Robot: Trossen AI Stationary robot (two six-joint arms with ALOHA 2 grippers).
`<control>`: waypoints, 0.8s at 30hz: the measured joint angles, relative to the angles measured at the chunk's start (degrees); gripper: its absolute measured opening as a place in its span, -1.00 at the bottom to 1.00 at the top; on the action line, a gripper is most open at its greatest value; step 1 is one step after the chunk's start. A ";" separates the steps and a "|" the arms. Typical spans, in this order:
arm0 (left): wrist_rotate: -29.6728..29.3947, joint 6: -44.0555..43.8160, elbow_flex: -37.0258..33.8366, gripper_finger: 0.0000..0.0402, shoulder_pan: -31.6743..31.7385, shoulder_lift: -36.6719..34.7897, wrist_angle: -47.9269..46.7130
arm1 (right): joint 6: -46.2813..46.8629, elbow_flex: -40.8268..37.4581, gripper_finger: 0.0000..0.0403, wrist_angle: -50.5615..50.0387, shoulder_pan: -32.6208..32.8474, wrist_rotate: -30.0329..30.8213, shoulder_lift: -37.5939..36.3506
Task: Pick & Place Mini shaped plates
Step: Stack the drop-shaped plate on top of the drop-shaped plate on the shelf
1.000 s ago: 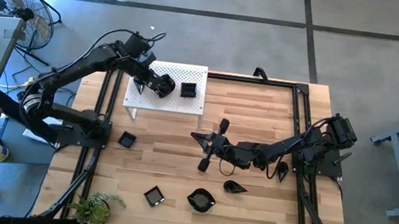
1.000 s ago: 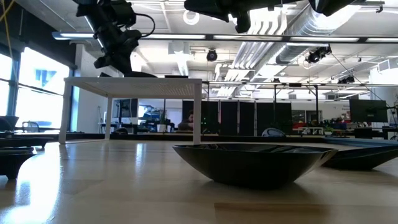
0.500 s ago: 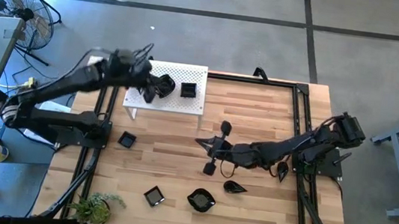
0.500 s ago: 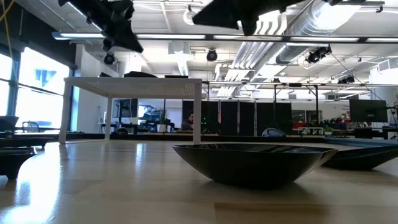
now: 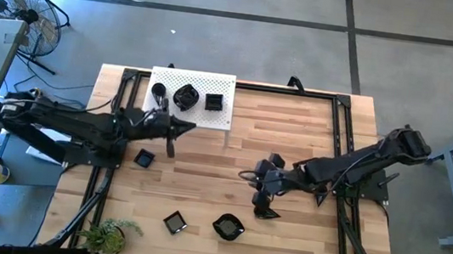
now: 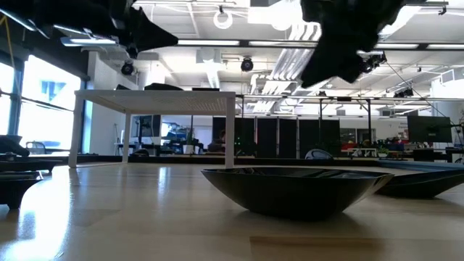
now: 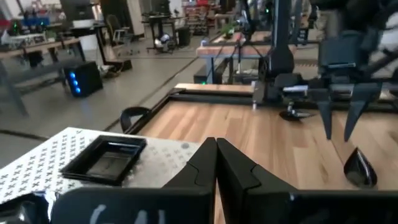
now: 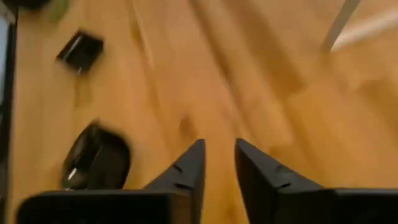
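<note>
Plates: left gripper [image 5: 170, 148], fingers pressed shut and empty, has left the white board [image 5: 219, 119] — right gripper [image 5: 262, 201], fingers slightly parted, now drops toward the teardrop plate [image 5: 269, 212].

Black dishes on pale wood and a white dotted board

The mini shaped plates [image 5: 227, 226] are glossy black; the table [image 5: 294, 135] is light honey-toned wood in plank stripes with a black frame. The perforated board [image 5: 202, 116] at the far left is white, speckled with small dark holes. Both arms are dark, the potted plant [image 5: 107, 235] at the near left green, and the floor grey.
</note>
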 joint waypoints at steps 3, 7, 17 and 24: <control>-1.73 2.91 -0.36 -1.00 -2.44 -0.04 1.00 | 4.81 0.00 -0.42 -4.35 1.43 -4.72 -0.02; -1.80 5.31 -0.36 -1.00 -4.08 -0.03 0.69 | 9.89 0.00 -0.26 -11.84 2.95 -12.08 -0.02; -1.01 6.12 -0.36 -1.00 -4.19 -0.03 0.07 | 12.61 -2.55 -0.32 -17.67 1.72 -23.63 4.61; -0.86 6.07 -0.36 -1.00 -4.19 -0.03 -0.26 | 11.40 -5.24 -0.38 -10.56 0.07 -29.43 8.43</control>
